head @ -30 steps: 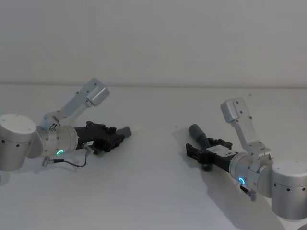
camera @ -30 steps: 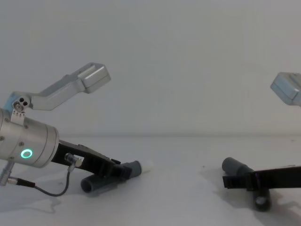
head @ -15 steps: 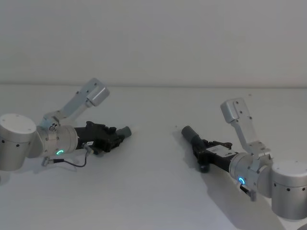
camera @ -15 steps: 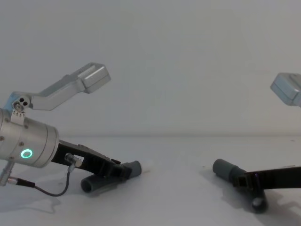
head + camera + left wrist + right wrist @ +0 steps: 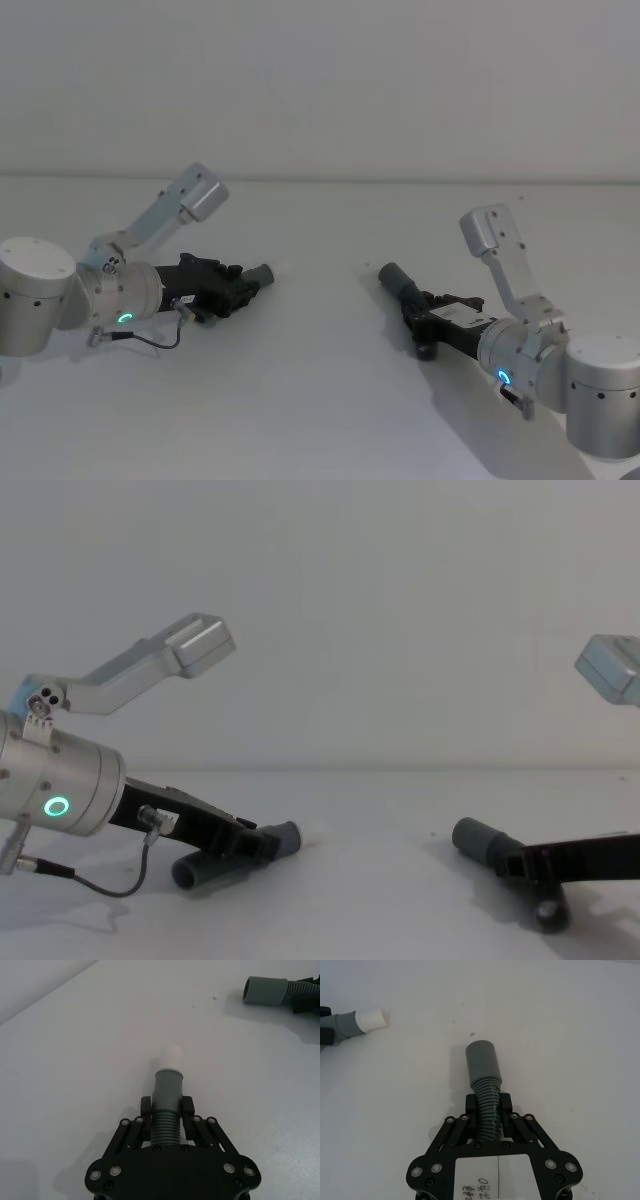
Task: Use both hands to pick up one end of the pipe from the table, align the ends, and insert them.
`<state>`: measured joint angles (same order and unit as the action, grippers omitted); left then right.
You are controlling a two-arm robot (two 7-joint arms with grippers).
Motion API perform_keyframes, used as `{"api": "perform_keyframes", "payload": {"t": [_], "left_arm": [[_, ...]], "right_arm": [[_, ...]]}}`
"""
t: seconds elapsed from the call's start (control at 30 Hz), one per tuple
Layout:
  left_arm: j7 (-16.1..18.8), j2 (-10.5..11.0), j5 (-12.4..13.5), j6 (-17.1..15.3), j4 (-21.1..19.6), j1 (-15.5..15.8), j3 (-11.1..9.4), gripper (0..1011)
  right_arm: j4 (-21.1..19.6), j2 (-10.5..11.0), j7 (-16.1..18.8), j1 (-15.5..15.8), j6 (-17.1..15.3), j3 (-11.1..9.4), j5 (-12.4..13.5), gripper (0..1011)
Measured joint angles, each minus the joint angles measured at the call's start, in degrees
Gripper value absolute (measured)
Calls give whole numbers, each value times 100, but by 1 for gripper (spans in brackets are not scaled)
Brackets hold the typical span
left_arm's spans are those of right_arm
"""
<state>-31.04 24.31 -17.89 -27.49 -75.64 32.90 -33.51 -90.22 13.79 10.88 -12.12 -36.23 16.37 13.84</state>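
Two dark-grey corrugated pipe pieces lie low over the white table [image 5: 320,400], far apart. My left gripper [image 5: 166,1115] is shut on the ribbed part of one piece, just behind its smooth cuff [image 5: 167,1087] with the white tip [image 5: 173,1055]. In the head view this left gripper [image 5: 238,288] sits at the left, cuff [image 5: 262,273] pointing right. My right gripper [image 5: 489,1107] is shut on the other piece behind its plain cuff [image 5: 482,1062]. In the head view the right gripper [image 5: 415,308] is at the right, its cuff [image 5: 393,275] aimed left and away.
The table [image 5: 370,900] between the two cuffs is bare, with a wide gap between them. A pale wall [image 5: 320,90] rises behind the table's far edge. Each arm's silver wrist bracket [image 5: 195,195] stands above its gripper.
My right gripper has gone from open around the plain-cuffed piece to shut on it, and that cuff has shifted slightly left. The left arm has hardly moved.
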Motion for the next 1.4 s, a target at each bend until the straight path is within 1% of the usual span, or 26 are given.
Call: {"api": "perform_keyframes", "payload": {"t": [0.17,0.27,0.37,0.4,0.47,0.57,0.77,0.8,0.9,0.93,0.97,1.13,1.27,1.3,1.33,1.37,1.4], "left_arm": [[5,-1,3,4,-1,4,-7,347],[19,-9,13,36,-16,15,-9,347],[39,-14,40,102,-45,31,-9,347],[44,-16,50,120,-60,37,-6,347],[58,-18,76,188,-93,54,2,347],[69,-17,116,285,-150,86,18,347],[43,5,187,477,-267,175,43,347],[15,19,199,538,-291,206,45,347],[-106,62,227,667,-327,284,38,347],[-138,77,231,698,-334,310,30,347],[-173,86,234,728,-336,324,25,347],[-502,216,275,935,-346,502,-64,347],[-826,346,310,1101,-327,659,-160,347],[-826,346,310,1101,-327,659,-160,347],[-919,388,321,1146,-317,708,-187,347],[-983,408,328,1175,-311,732,-202,347],[-1027,427,331,1196,-306,754,-215,347]], "right_arm": [[-1,-1,8,10,28,-2,-7,264],[-15,0,22,27,121,-6,-20,264],[-47,6,58,51,303,-11,-42,264],[-47,6,58,51,303,-11,-42,264],[-82,16,93,67,463,-17,-65,264],[-108,25,121,74,601,-20,-83,264],[-194,83,241,76,989,-26,-119,264],[-216,107,293,71,1104,-26,-122,264],[-246,152,373,57,1244,-21,-122,264],[-269,196,449,41,1361,-14,-123,264],[-277,215,484,34,1405,-10,-122,264],[-326,376,745,-18,1664,22,-116,264],[-356,566,1042,-81,1889,64,-89,264],[-358,611,1095,-96,1934,74,-82,264],[-359,634,1146,-105,1957,80,-78,264],[-362,721,1273,-136,2038,100,-63,264],[-362,753,1335,-148,2072,108,-54,264]]}}
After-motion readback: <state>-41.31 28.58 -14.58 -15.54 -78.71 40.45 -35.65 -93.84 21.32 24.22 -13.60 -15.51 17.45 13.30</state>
